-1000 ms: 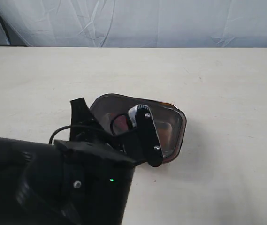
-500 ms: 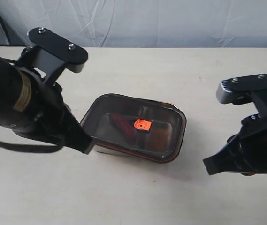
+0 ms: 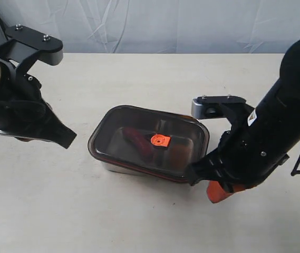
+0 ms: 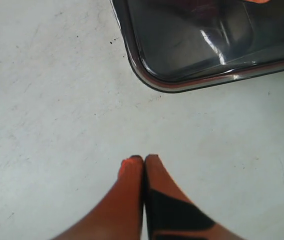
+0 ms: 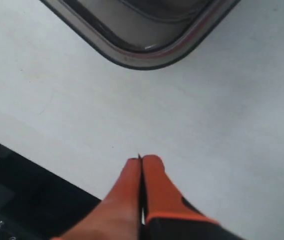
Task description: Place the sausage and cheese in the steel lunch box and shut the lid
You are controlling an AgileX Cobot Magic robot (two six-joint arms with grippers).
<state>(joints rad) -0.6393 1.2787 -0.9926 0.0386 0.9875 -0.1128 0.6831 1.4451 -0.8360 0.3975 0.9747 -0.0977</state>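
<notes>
Box (image 3: 119,167) sits mid-counter (image 3: 139,79), lid (image 3: 155,126) on; only the exterior view shows the whole sausage (image 3: 136,139) inside. Left gripper (image 4: 142,159), fingers pressed together, lies at its 9 o'clock, backed off since earlier. Right gripper (image 5: 141,159), likewise closed and empty, has come near at 4 o'clock.

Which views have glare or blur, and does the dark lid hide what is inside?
Exterior view: even light, sharp; the sausage shows through the lid. Left wrist view: a white glare streak on the lid; the shut left hand is blurred. Right wrist view: the right hand likewise blurred.
</notes>
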